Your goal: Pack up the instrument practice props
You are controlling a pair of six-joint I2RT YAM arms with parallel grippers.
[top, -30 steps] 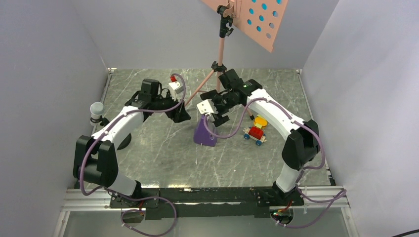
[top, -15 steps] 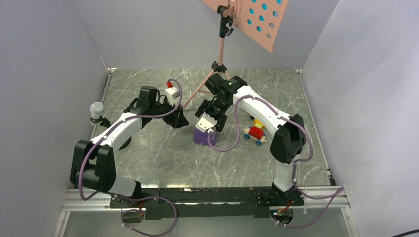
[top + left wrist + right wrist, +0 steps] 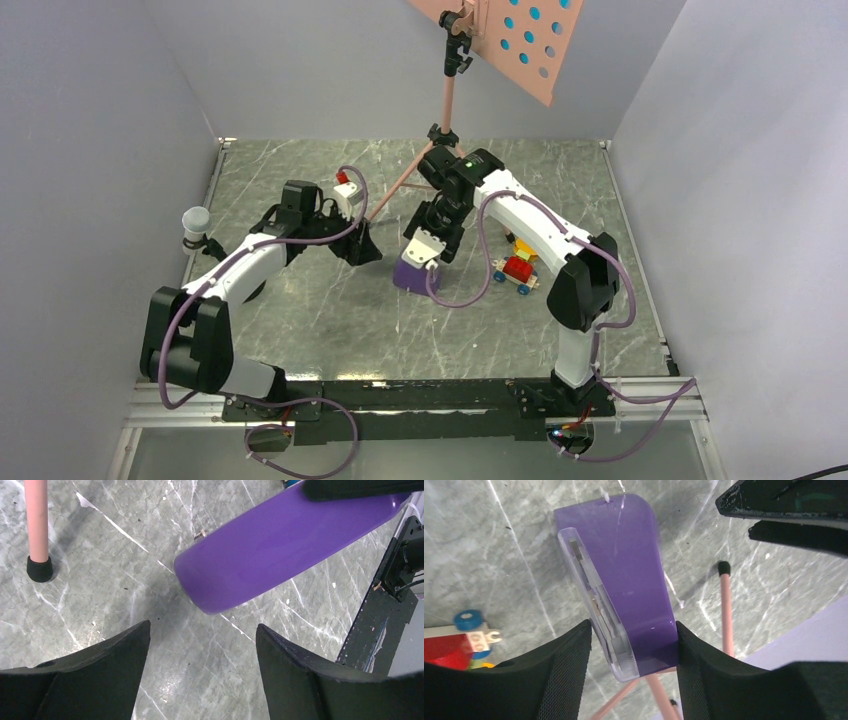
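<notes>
The metronome (image 3: 411, 274) sits near the table's (image 3: 320, 300) middle. Its long axis runs from the wide base at the 6 o'clock end to the narrow top at 12 o'clock, seemingly upright or nearly so. In the right wrist view its clear front cover faces 9 o'clock. The right gripper (image 3: 427, 250) comes down over the top, partly closed, with a finger against each side of the narrow end. At the metronome's 9 o'clock, just beside it, the left gripper (image 3: 202, 635) hovers low over the table, jaws spread wide and holding nothing. At 12 o'clock stands the music stand (image 3: 448, 100), one foot near the metronome, cyan pages (image 3: 534, 14) showing through the desk's holes. At 3 o'clock is a red toy car (image 3: 517, 270).
</notes>
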